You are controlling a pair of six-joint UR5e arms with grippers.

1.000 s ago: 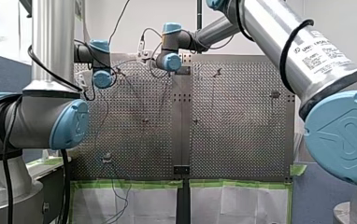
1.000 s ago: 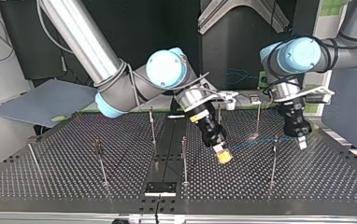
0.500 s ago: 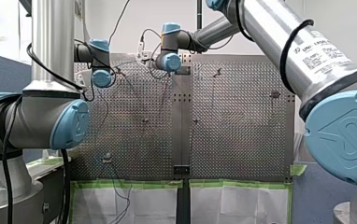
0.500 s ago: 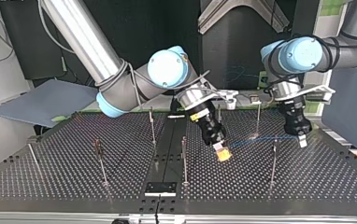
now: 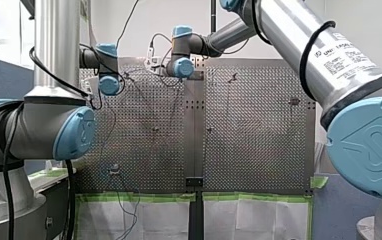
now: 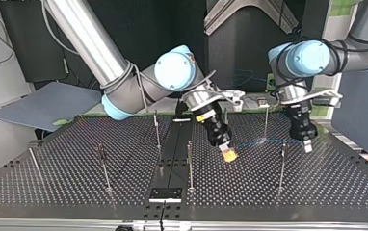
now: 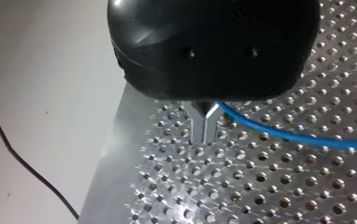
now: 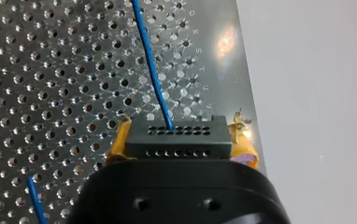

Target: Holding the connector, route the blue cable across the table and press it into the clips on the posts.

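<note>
Two grips: right jaws pinch the stiff connector [image 8: 174, 135], left jaws pinch the blue cable [image 7: 284, 136]. Between them it looks light and floppy.

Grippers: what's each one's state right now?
Left gripper: shut on the blue cable.
Right gripper: shut on the connector.

blue cable [image 7: 298, 139] cut off at edge, post clips [image 6: 283, 147] perhaps indistinct
</note>
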